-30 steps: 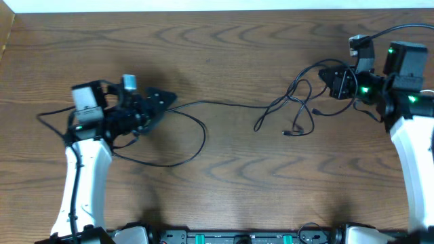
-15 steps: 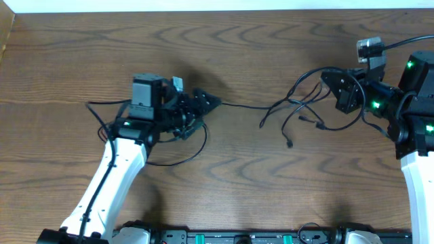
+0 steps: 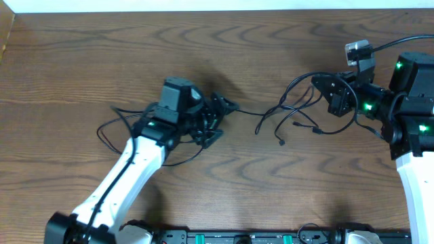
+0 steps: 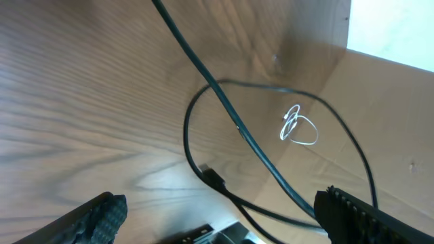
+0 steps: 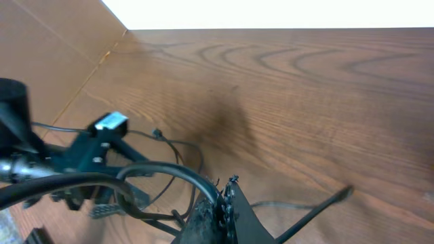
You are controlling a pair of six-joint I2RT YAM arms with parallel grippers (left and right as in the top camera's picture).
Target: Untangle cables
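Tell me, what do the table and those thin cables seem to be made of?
Table: wood or a wood-look laminate; it is brown with flowing grain lines and a soft sheen, and the look alone cannot settle which. Cables: probably a smooth plastic or rubbery jacket; they are dark, slightly glossy, and bend in loose loops.

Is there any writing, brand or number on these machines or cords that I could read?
No text can be read in any view.
Pale tag on the left arm: too blurred to read.
Green marks on the bottom rail: too small to read.
Cables: no print shows.
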